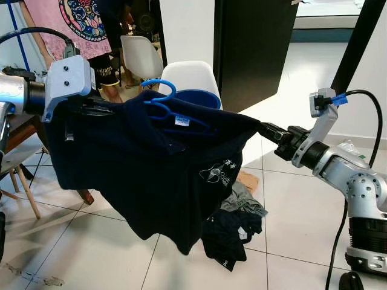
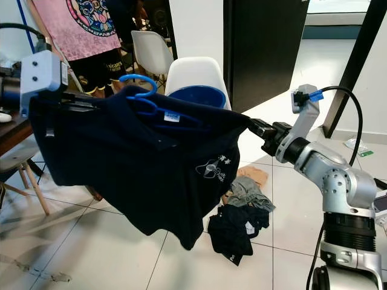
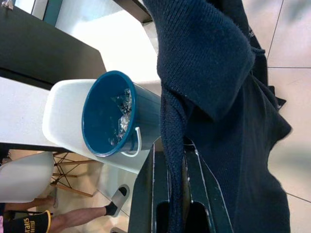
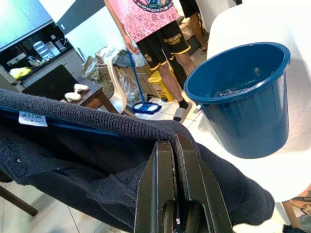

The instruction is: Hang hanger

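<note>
Left gripper (image 3: 177, 194): fingers pinched on a fold of the dark navy shirt (image 1: 151, 163), holding up one shoulder of it
Right gripper (image 4: 176, 160): fingers pressed together on the shirt's other shoulder edge, so the garment hangs stretched between the two arms
Hanger (image 1: 162, 104): blue, sitting inside the shirt's collar, its hook standing up above the neckline beside the white label
Bucket (image 4: 243, 97): blue, standing on the seat of a white chair (image 1: 192, 75) just behind the held shirt
Clothes pile (image 1: 239, 226): dark and grey garments heaped on the tiled floor (image 1: 91, 241) under the shirt's hem
Person (image 2: 91, 42): standing behind, in a pink printed top and black shorts, near a second white chair (image 1: 140, 55)
Wooden table (image 4: 95, 97): at the robot's left, partly hidden by the shirt
</note>
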Available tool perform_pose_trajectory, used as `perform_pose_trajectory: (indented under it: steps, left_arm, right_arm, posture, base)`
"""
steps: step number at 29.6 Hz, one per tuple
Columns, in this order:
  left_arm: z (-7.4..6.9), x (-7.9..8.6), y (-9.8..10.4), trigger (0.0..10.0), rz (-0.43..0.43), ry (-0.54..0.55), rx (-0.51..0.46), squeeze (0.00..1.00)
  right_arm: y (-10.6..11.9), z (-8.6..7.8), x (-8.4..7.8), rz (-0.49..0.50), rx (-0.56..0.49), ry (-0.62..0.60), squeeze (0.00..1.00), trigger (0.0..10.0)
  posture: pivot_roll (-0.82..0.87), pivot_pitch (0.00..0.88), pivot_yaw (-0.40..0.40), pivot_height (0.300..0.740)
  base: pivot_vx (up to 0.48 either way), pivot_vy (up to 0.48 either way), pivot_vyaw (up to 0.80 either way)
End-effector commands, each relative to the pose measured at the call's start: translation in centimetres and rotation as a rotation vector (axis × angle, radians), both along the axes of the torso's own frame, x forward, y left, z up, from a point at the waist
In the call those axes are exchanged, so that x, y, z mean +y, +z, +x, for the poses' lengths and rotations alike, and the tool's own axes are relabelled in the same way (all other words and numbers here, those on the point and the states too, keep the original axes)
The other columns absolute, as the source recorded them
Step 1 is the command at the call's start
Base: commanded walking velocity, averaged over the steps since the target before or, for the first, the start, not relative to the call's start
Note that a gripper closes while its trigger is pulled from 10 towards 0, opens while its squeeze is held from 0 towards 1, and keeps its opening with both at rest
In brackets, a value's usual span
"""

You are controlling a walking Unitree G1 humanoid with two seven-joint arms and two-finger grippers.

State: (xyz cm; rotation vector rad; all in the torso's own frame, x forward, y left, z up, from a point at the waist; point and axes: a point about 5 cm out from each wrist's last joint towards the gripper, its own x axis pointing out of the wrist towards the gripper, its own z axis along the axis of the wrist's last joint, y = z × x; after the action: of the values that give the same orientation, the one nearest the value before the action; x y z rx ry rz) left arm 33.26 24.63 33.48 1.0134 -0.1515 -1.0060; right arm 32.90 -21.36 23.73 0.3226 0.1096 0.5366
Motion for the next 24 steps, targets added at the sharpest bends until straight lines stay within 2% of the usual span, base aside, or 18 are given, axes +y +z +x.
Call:
perform_pose_trajectory:
  steps: [1,4,5,6,7,9,12,13,14,16,18,19,20,22,23,24]
  left_arm:
    - [-0.3,1.3,0.4,0.0,0.016,0.058,-0.013,0.0]
    - [0.9,-0.3,-0.6,0.0,-0.032,0.073,-0.051,0.0]
    - [2.0,-1.1,-1.0,0.0,-0.093,0.131,-0.092,0.0]
    - [2.0,-1.1,-1.0,0.0,-0.093,0.131,-0.092,0.0]
    - [2.9,-1.7,-1.3,0.0,-0.161,0.196,-0.131,0.0]
    - [2.9,-1.7,-1.3,0.0,-0.161,0.196,-0.131,0.0]
    - [4.6,-2.3,-2.9,0.0,-0.295,0.365,-0.177,0.0]
    - [4.6,-2.3,-2.9,0.0,-0.295,0.365,-0.177,0.0]
    - [4.8,-2.8,-4.0,0.2,-0.333,0.378,-0.156,0.0]
    - [4.8,-3.2,-4.8,0.2,-0.357,0.38,-0.139,0.0]
    - [4.8,-3.2,-4.8,0.2,-0.357,0.38,-0.139,0.0]
    - [4.9,-3.8,-5.5,0.6,-0.404,0.383,-0.118,0.0]
    - [4.9,-3.8,-5.5,0.6,-0.404,0.383,-0.118,0.0]
    - [4.9,-4.8,-6.3,2.2,-0.518,0.383,-0.113,0.0]
    - [4.9,-4.8,-6.3,2.2,-0.518,0.383,-0.113,0.0]
    - [5.0,-4.9,-6.4,2.6,-0.586,0.399,-0.111,0.0]
  right_arm:
    - [-0.1,0.1,-0.3,-0.018,0.019,-0.029,0.0,0.0]
    - [0.8,0.0,1.0,-0.02,-0.012,0.019,0.0,0.0]
    - [1.6,-0.2,2.0,-0.018,-0.038,0.055,0.0,0.0]
    - [1.6,-0.2,2.0,-0.018,-0.038,0.055,0.0,0.0]
    - [2.2,-0.3,2.8,-0.017,-0.059,0.084,0.0,0.0]
    - [2.2,-0.3,2.8,-0.017,-0.059,0.084,0.0,0.0]
    - [3.3,-0.4,3.7,-0.021,-0.093,0.117,0.0,0.0]
    - [3.3,-0.4,3.7,-0.021,-0.093,0.117,0.0,0.0]
    - [3.5,-0.5,3.9,-0.019,-0.101,0.123,0.0,0.0]
    - [3.7,-0.5,4.0,-0.018,-0.107,0.127,0.0,0.0]
    - [3.7,-0.5,4.0,-0.018,-0.107,0.127,0.0,0.0]
    - [3.8,-0.6,4.4,-0.019,-0.114,0.142,0.0,0.0]
    - [3.8,-0.6,4.4,-0.019,-0.114,0.142,0.0,0.0]
    - [3.7,-0.9,5.3,-0.037,-0.113,0.188,0.0,0.0]
    - [3.7,-0.9,5.3,-0.037,-0.113,0.188,0.0,0.0]
    - [3.4,-1.3,6.1,-0.047,-0.111,0.231,0.0,0.0]
  posture:
    - [-0.06,0.0,0.078,0.74]
    - [-0.06,0.0,0.075,0.74]
    - [-0.06,0.0,0.076,0.74]
    - [-0.06,0.0,0.076,0.74]
    - [-0.06,0.0,0.075,0.74]
    - [-0.06,0.0,0.075,0.74]
    - [-0.06,0.0,0.071,0.74]
    - [-0.06,0.0,0.071,0.74]
    - [-0.06,0.0,0.069,0.74]
    - [-0.06,0.0,0.069,0.74]
    - [-0.06,0.0,0.069,0.74]
    - [-0.06,0.0,0.067,0.74]
    - [-0.06,0.0,0.067,0.74]
    - [-0.06,0.0,0.065,0.74]
    - [-0.06,0.0,0.065,0.74]
    - [-0.06,0.0,0.065,0.74]
  base:
    - [0.0,0.0,0.0]
    - [0.0,0.0,0.0]
    - [0.0,0.0,0.0]
    - [0.0,0.0,0.0]
    - [0.0,0.0,0.0]
    - [0.0,0.0,0.0]
    - [0.0,0.0,0.0]
    - [0.0,0.0,0.0]
    - [0.0,0.0,0.0]
    - [0.0,0.0,0.0]
    - [0.0,0.0,0.0]
    - [0.0,0.0,0.0]
    - [0.0,0.0,0.0]
    - [0.0,0.0,0.0]
    - [0.0,0.0,0.0]
    - [0.0,0.0,0.0]
